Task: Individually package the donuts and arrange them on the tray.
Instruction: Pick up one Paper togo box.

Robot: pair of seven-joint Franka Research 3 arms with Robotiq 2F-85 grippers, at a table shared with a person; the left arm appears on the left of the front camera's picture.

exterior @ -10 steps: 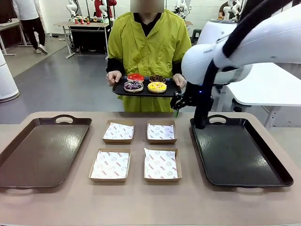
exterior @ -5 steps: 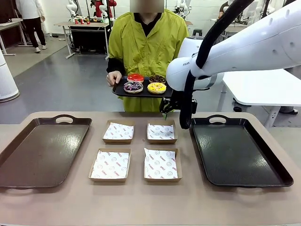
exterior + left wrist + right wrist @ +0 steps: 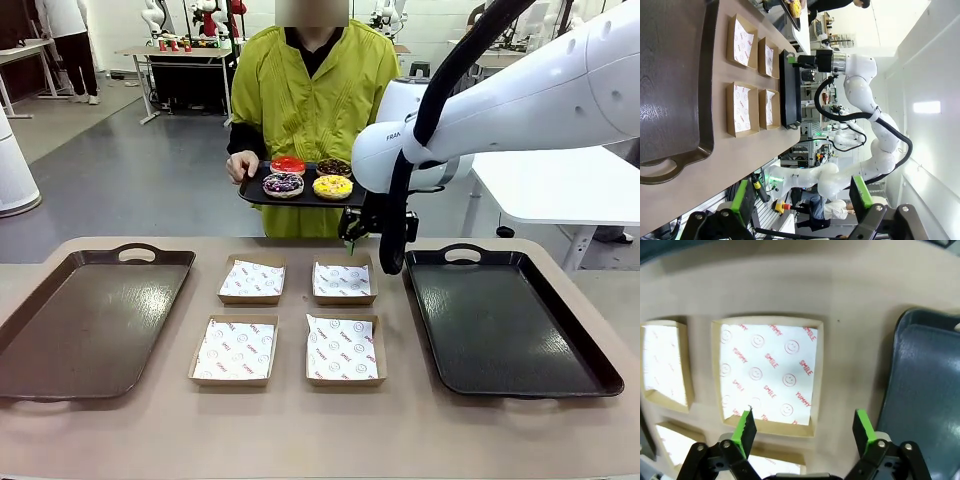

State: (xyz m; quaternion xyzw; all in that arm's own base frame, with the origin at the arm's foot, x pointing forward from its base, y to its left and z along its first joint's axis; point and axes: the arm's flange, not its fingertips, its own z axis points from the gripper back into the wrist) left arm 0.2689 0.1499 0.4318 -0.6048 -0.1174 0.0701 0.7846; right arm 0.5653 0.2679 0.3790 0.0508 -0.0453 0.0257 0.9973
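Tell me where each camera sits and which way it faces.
Front: fixed between the arms, facing across the table at the person holding the donuts; the right arm shows.
Left wrist: rolled sideways, looking across the table toward the right arm; open left gripper at the bottom.
Right wrist: looking down on the far-right box; open right gripper at the bottom.
Shared: all three show that box and the right tray.

the red donut [image 3: 288,163] and sprinkled chocolate donut [image 3: 334,166] lie flat at the back of a hand-held dark tray [image 3: 256,197], purple donut [image 3: 283,183] and yellow donut [image 3: 333,186] in front.
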